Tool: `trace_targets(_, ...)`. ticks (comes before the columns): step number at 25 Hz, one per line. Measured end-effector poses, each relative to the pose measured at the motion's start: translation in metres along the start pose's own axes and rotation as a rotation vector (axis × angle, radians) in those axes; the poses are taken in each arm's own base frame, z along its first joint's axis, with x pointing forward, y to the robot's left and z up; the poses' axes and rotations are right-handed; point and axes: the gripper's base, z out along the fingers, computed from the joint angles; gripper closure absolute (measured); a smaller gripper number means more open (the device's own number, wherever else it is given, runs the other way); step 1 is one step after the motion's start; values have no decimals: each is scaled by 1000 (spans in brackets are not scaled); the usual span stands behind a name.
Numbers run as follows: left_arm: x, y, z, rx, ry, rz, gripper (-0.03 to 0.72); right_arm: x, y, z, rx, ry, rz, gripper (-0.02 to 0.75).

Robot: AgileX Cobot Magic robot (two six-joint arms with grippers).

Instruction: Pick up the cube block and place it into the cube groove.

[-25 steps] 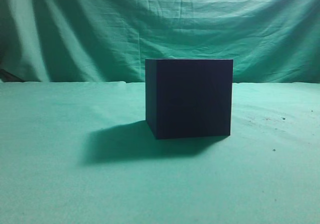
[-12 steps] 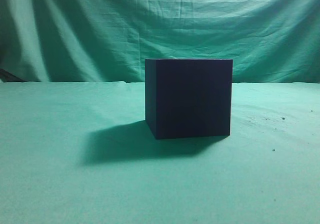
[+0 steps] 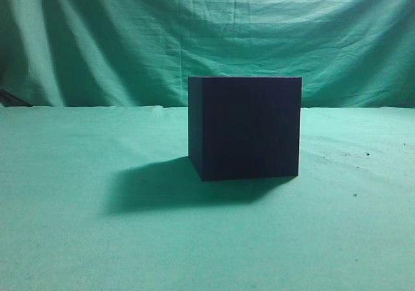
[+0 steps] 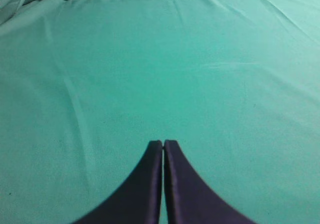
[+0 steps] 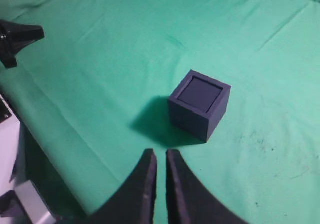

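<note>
The cube groove (image 3: pixel 245 128), a large dark navy box, stands mid-table on the green cloth. In the right wrist view it (image 5: pixel 196 120) shows a square area set inside the rim of its top. That square is dark, and I cannot tell whether it is empty or filled. The cube block shows nowhere as a separate thing. My right gripper (image 5: pixel 159 151) is slightly open and empty, held above the cloth short of the box. My left gripper (image 4: pixel 163 142) is shut and empty over bare cloth. Neither gripper shows in the exterior view.
A green cloth (image 3: pixel 78 239) covers the table and hangs as a backdrop behind it. In the right wrist view a black pointed part (image 5: pixel 20 34) sits at the table's left edge, with white and grey equipment (image 5: pixel 10 149) below the edge. Dark specks (image 5: pixel 260 139) mark the cloth right of the box.
</note>
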Motion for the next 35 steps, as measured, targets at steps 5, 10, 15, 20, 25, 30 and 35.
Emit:
trace_targets(5, 0, 0, 0, 0, 0, 0, 688, 7, -2, -4, 48, -154, -24, 688)
trace_targets(10, 0, 0, 0, 0, 0, 0, 688, 44, -14, 14, 259, -333, 11, 688)
trace_targets(15, 0, 0, 0, 0, 0, 0, 688, 99, -32, 46, 514, -395, 80, 688)
trace_targets(20, 0, 0, 0, 0, 0, 0, 688, 146, -43, 74, 639, -361, 144, 688)
trace_targets(25, 0, 0, 0, 0, 0, 0, 688, 176, -48, 96, 628, -270, 189, 688)
trace_targets(30, 0, 0, 0, 0, 0, 0, 688, 178, -48, 97, 617, -256, 208, 688)
trace_targets(35, 0, 0, 0, 0, 0, 0, 688, 177, -47, 97, 604, -273, 252, 688)
